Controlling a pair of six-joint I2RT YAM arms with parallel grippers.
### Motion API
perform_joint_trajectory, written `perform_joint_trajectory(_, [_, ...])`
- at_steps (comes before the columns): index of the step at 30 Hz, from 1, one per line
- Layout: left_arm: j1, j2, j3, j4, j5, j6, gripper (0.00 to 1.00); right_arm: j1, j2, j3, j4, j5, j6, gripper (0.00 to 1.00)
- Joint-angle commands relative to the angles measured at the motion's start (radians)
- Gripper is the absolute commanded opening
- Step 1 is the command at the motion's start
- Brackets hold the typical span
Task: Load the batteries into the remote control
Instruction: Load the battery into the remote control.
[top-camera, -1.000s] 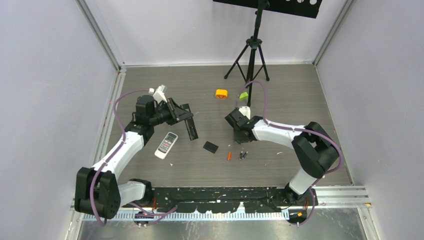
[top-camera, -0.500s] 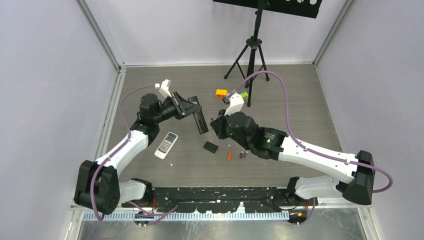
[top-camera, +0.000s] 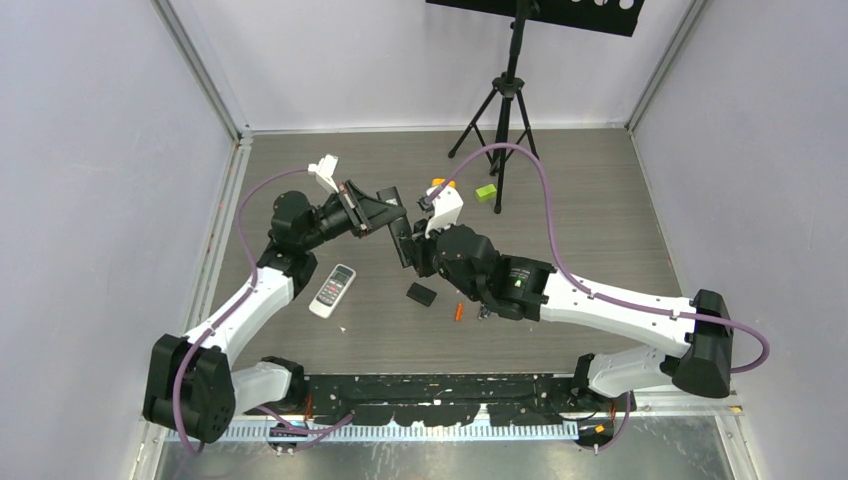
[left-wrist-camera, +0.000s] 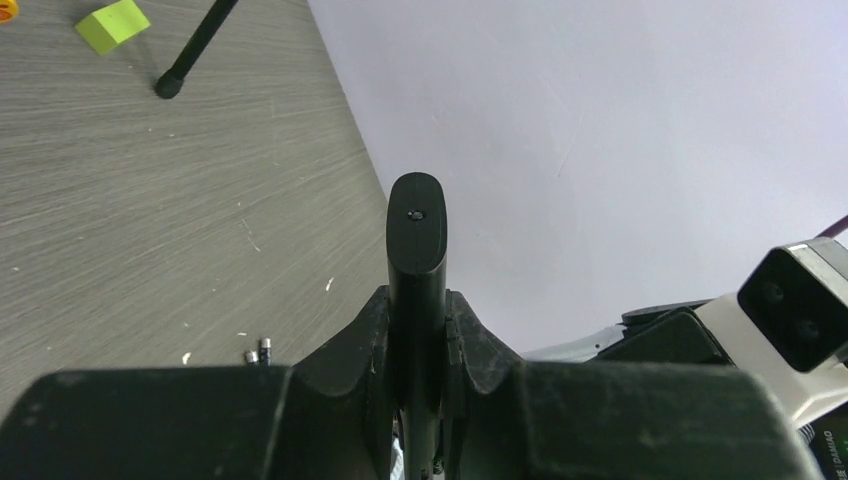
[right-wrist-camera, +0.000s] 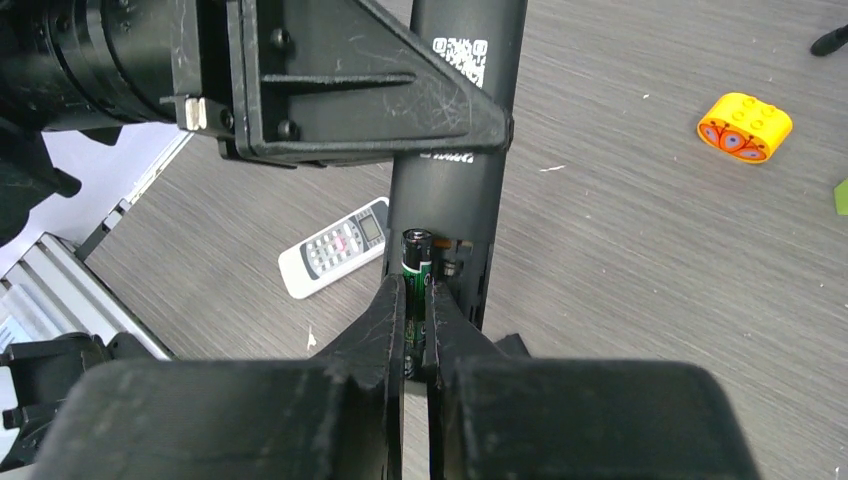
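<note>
Grey wood-grain counter (top-camera: 600, 230). Bears white remote (top-camera: 332, 290) at left, black cover (top-camera: 421, 293), orange battery (top-camera: 459, 312) and two grey batteries (left-wrist-camera: 258, 350) centrally; farther back, orange round block (right-wrist-camera: 745, 127), lime block (top-camera: 486, 192), tripod (top-camera: 510, 88).

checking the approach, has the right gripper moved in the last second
Yes. The right gripper moved left in the top view, from right of the black battery cover to just beyond it.

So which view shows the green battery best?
Right wrist: the green battery is pinched in the right jaws, against the black remote at its open compartment. The top view hides it behind the right wrist; the left wrist view shows only the remote's edge.
</note>
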Motion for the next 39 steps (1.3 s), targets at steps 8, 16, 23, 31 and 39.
perform_joint_trajectory(8, [-0.004, -0.024, -0.005, 0.145, 0.038, -0.109, 0.0, 0.018, 0.003, 0.031, 0.059, 0.014, -0.02, 0.03])
perform_joint_trajectory(16, [-0.004, -0.035, 0.014, 0.132, 0.002, -0.214, 0.0, 0.018, -0.036, -0.021, 0.059, -0.026, -0.003, 0.11])
perform_joint_trajectory(23, [-0.004, -0.041, 0.023, 0.106, -0.008, -0.215, 0.0, 0.018, -0.044, -0.018, 0.045, -0.036, 0.009, 0.16])
perform_joint_trajectory(31, [-0.004, -0.037, 0.02, 0.101, -0.012, -0.211, 0.0, 0.018, -0.053, -0.005, 0.012, -0.032, 0.028, 0.14])
perform_joint_trajectory(39, [-0.004, -0.038, 0.022, 0.098, -0.018, -0.214, 0.0, 0.017, -0.065, -0.036, 0.027, -0.03, 0.045, 0.05])
